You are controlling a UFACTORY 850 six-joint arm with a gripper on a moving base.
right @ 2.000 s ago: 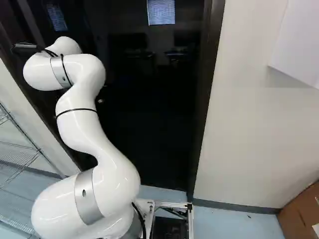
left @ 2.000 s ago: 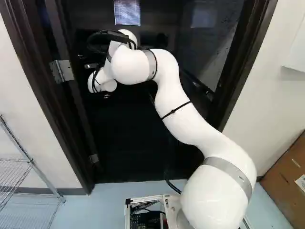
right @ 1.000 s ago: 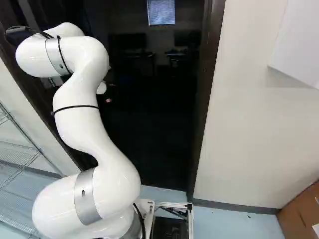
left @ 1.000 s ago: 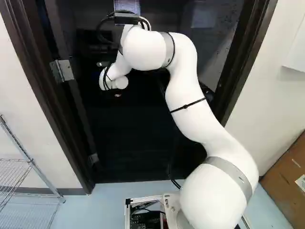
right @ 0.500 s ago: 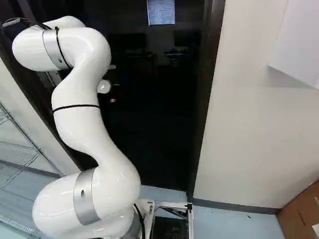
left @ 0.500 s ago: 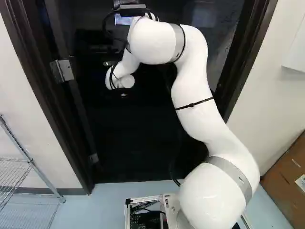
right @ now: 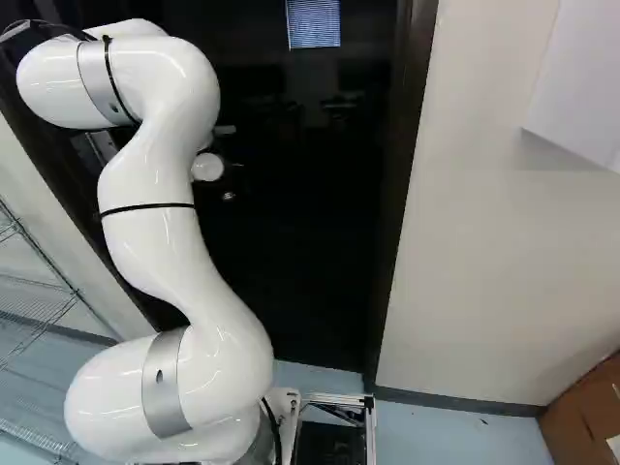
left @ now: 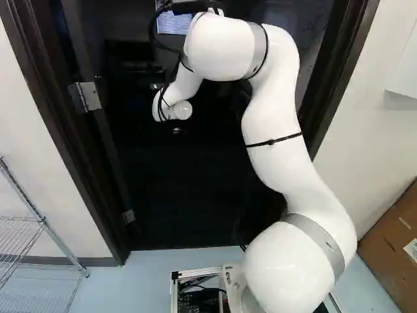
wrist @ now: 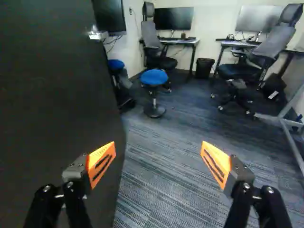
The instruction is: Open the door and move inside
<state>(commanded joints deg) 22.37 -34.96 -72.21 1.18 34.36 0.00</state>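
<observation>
At the left of the left base view, note the hinge (left: 88,96), set there to let the door (wrist: 52,104) swing inward. In the wrist view, find that door ajar beside one finger, seemingly placed for pushing. Next, see the fingers (wrist: 100,164) spread wide, holding nothing; impossible to tell about contact with the door. Rightward, trace the arm (left: 273,156), bent toward the hinge side, probably to hold the doorway open. Before driving through, check clearance from the right jamb (left: 345,72).
</observation>
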